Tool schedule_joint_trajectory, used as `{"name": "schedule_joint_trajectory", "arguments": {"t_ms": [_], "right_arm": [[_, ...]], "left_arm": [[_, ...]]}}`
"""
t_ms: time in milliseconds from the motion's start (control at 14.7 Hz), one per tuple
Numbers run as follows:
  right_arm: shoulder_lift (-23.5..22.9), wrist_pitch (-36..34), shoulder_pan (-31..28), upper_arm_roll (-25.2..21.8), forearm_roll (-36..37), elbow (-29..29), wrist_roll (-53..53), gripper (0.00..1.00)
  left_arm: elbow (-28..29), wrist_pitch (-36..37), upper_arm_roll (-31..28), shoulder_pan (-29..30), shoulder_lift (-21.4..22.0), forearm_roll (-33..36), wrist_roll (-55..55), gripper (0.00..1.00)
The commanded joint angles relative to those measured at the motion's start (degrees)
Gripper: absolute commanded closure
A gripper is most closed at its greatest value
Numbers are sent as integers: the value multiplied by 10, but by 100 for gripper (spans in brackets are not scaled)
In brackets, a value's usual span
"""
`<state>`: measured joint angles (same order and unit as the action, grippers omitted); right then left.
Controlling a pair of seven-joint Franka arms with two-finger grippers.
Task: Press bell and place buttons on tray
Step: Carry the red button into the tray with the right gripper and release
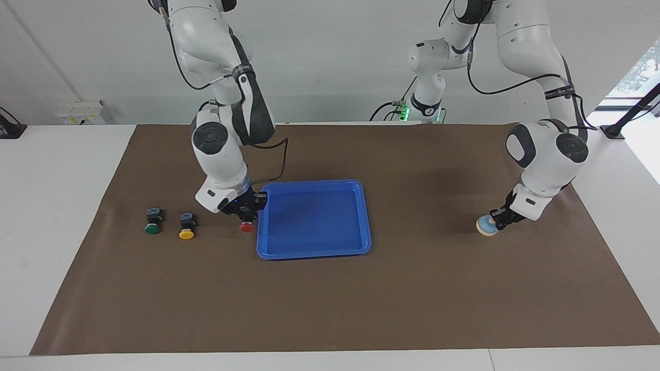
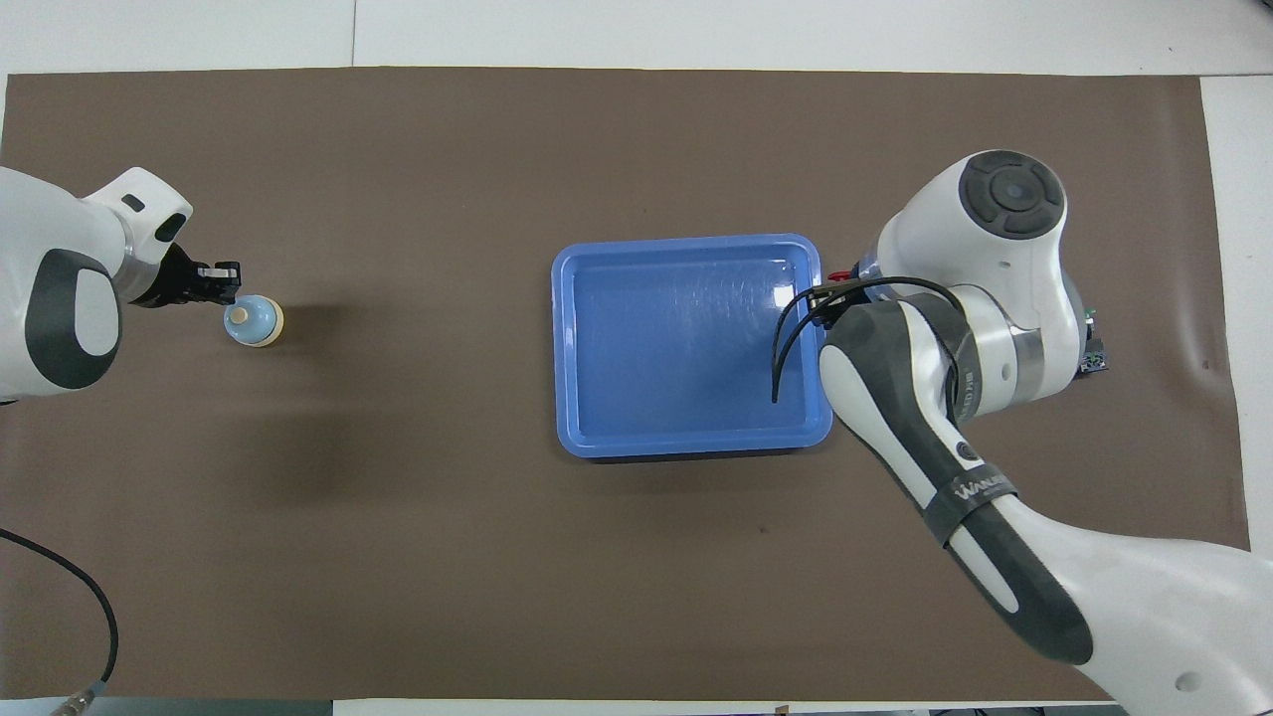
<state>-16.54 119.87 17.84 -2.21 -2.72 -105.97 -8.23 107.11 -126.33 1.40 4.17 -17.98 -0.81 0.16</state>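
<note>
Right gripper (image 1: 246, 215) hangs low, pointing straight down, jaws clamped on the red button (image 1: 247, 226). Left gripper (image 1: 498, 218) angles down, jaws closed, tips at the bell (image 1: 486, 225).

Brown mat (image 1: 330, 299) spread flat over a white table (image 1: 56, 216), covering most of the top and leaving white margins at both ends and along the edges. Pale wall (image 1: 330, 62) rising at the robots' end. Small white box with yellow marks (image 1: 80, 112) against that wall, off the mat. Black cable (image 2: 70, 607) curling over the mat's corner in the overhead view.
</note>
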Motion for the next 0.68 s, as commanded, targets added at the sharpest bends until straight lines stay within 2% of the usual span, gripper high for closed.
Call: {"name": "schedule_joint_trajectory", "arguments": {"t_ms": [0,204,272,543,611], "right_arm": [[-30,16,36,0,-9,17,-55,100],[-48,49,37,0,-10,5,-57,100],[-46,53,38,0,-10,-4,-59,93],[-42,54,38,1,-17,-13,-79,6],[-42,49,37,0,-17,-10,-76,0]], "left_arm": [[-93,109,-3,-3,-8,-25,-2,100],[-123,161,0,-5,9,-25,-33,100],[-122,170,1,-6,24,-25,-41,100],[-119,224,1,-9,82,-24,-42,100],[-118,237,1,-9,99,-24,-42,100]]}}
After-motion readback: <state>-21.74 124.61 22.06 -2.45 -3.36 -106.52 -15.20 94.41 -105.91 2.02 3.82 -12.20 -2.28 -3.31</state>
